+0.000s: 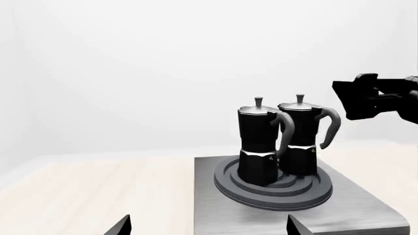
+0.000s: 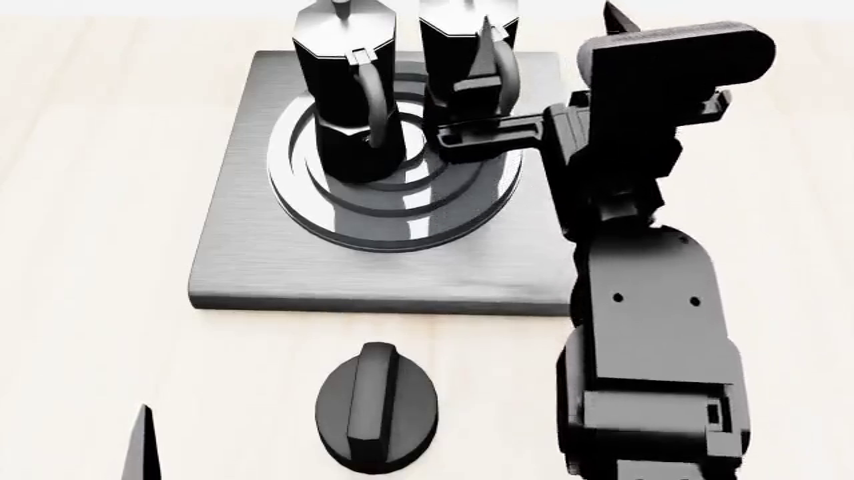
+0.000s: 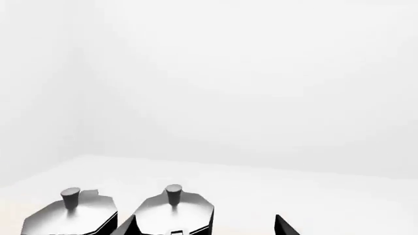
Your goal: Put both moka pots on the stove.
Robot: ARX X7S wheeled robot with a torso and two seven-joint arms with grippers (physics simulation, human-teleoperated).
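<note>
Left wrist view: the 2 glossy black faceted moka pots with silvery lids stand upright, side by side, on the raised ring burner of the flat square brushed grey metal stove (image 1: 353,200). The nearer moka pot (image 1: 259,142) and the farther moka pot (image 1: 302,139) almost touch. The black right tool (image 1: 365,98) hangs at 3 o'clock from them, apart from the curved handle. Of the left tool (image 1: 205,226) only 2 dark fingertips show at the lower edge, wide apart with nothing between them, so it is open.

Head view: the stove lies on the pale wooden bench (image 2: 94,200), with both pots on the burner at 12 o'clock. The squat black round knob (image 2: 378,407) lies on the bench at 6 o'clock from the stove. The right arm reaches in from 4 o'clock, and its tool is just beside the right pot's handle.

Right wrist view: both silvery lids show below, and 2 fingertips stand apart, so this tool seems open and holds nothing.

I judge the placing as done. The next move calls for pulling the right arm away without pushing the handle.
</note>
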